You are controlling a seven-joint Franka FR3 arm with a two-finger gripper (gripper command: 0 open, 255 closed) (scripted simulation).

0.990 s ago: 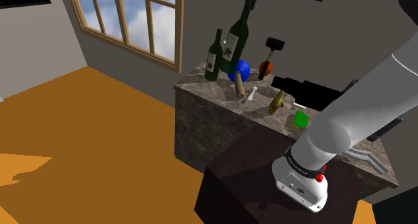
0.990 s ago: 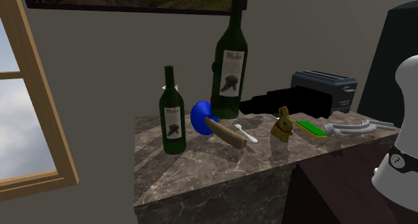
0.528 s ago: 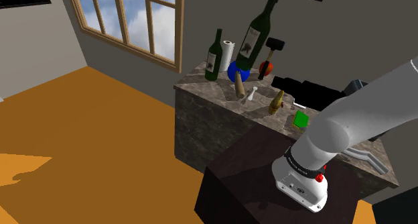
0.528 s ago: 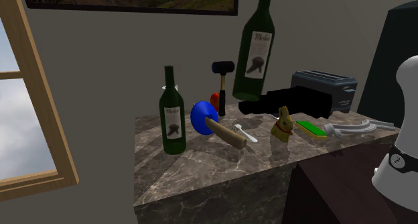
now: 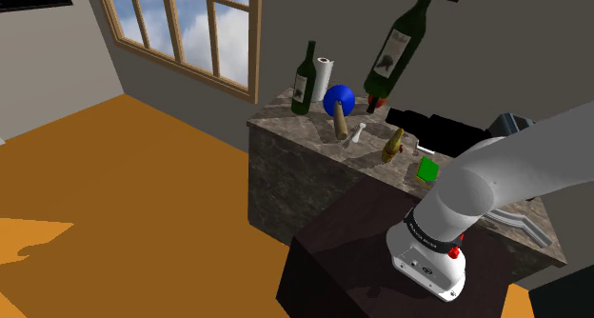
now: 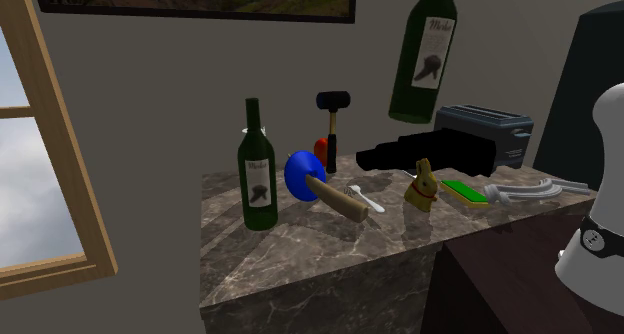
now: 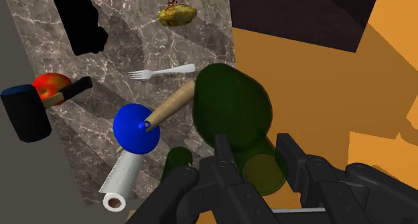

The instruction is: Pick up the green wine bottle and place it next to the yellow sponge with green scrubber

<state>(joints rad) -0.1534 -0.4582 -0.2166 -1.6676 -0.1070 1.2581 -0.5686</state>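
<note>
The green wine bottle (image 5: 393, 51) with a pale label hangs tilted high above the marble counter (image 5: 286, 111), neck uppermost. In the second exterior view the bottle (image 6: 424, 60) is above the black toaster's side. In the wrist view my gripper (image 7: 256, 149) is shut on the bottle's neck, and the dark green body (image 7: 231, 105) points down at the counter. The yellow sponge with a green top (image 6: 463, 192) lies on the counter near the stand, seen as a green patch (image 5: 427, 169) in the shoulder view.
A second green bottle (image 6: 257, 167) stands at the counter's window end. Beside it lie a blue plunger (image 6: 303, 174), a fork (image 7: 164, 72), a hammer (image 6: 332, 122) and a paper roll (image 5: 324, 78). A gold bunny (image 6: 422, 185) and a toaster (image 6: 485, 132) sit near the sponge.
The held bottle has risen and travelled toward the right in both exterior views, tilting further, from beside the standing bottle to above the counter's sponge end. The hammer and paper roll are now uncovered.
</note>
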